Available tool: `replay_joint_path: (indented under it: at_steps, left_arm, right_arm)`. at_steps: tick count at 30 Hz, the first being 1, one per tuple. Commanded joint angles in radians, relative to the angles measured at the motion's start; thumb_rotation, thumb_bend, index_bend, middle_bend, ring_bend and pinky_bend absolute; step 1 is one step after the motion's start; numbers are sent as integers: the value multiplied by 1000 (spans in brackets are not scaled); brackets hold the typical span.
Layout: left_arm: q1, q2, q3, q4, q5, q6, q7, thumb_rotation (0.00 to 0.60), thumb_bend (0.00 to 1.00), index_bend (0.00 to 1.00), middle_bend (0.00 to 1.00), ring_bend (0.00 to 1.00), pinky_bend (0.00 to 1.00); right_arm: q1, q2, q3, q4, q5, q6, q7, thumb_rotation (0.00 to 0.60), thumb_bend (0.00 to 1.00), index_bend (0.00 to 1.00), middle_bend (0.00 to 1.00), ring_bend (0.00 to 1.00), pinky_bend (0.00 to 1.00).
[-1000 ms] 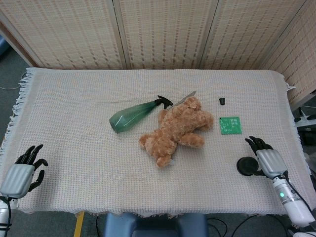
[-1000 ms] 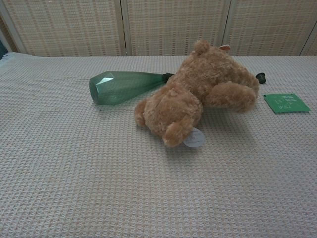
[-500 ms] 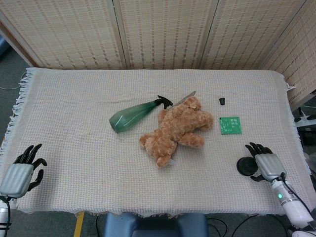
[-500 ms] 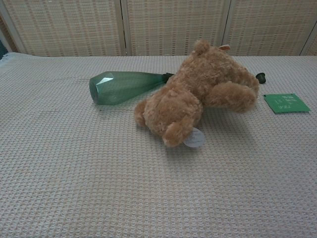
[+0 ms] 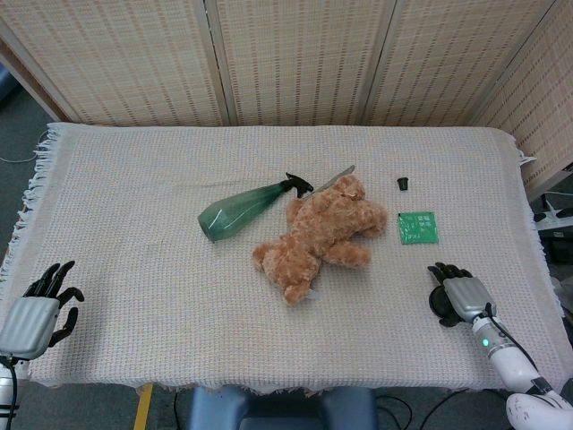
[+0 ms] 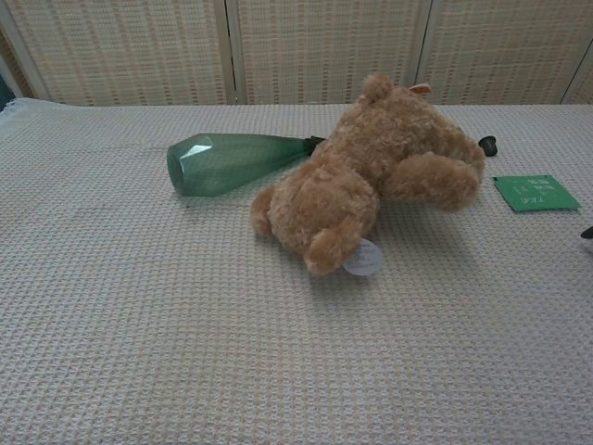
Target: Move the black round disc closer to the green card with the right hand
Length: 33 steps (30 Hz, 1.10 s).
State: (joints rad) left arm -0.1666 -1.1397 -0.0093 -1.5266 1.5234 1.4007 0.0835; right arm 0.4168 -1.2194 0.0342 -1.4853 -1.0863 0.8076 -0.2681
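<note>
The black round disc (image 5: 435,303) lies near the table's right front, partly covered; about half of it shows at its left side. My right hand (image 5: 459,294) lies over it with dark fingertips (image 5: 448,270) spread toward the green card (image 5: 417,227). The card lies flat a short way beyond the hand, also seen as the green card (image 6: 536,193) in the chest view. A dark fingertip (image 6: 587,232) peeks in at that view's right edge. My left hand (image 5: 34,313) rests at the front left corner, holding nothing, fingers apart.
A brown teddy bear (image 5: 322,235) lies mid-table, left of the card. A green spray bottle (image 5: 242,208) lies on its side behind the bear. A small black cap (image 5: 404,184) stands beyond the card. The table's right edge (image 5: 537,260) is close to my right hand.
My right hand has come down over the disc, hiding about half of it. The left hand, card, bear and bottle have not moved.
</note>
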Motion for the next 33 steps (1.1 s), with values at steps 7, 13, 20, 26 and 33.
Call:
replay_joint_path:
  at_steps: [7, 13, 20, 26, 33]
  left_arm:
    - [0, 0, 0, -1, 0, 0, 4, 600, 532, 465, 34, 31, 241]
    - [2, 1, -2, -3, -2, 4, 3, 600, 532, 463, 34, 31, 240]
    - [3, 2, 0, -4, 2, 6, 0, 600, 532, 466, 34, 31, 240]
    - [3, 2, 0, -5, 1, 6, 1, 600, 531, 468, 34, 31, 240]
    - [3, 3, 0, -6, 2, 6, 1, 600, 531, 470, 34, 32, 240]
  right_arm:
    - [2, -32, -6, 33, 28, 33, -27, 600, 65, 107, 219, 290, 401]
    - [7, -39, -14, 38, 67, 42, -70, 600, 65, 158, 275, 358, 482]
    - [6, -61, -19, 56, 113, 86, -138, 600, 100, 422, 430, 571, 700]
    - [-8, -84, -12, 68, 114, 161, -168, 600, 173, 608, 553, 694, 822]
    - [-47, -105, 7, 75, -39, 302, -51, 600, 192, 646, 569, 709, 837]
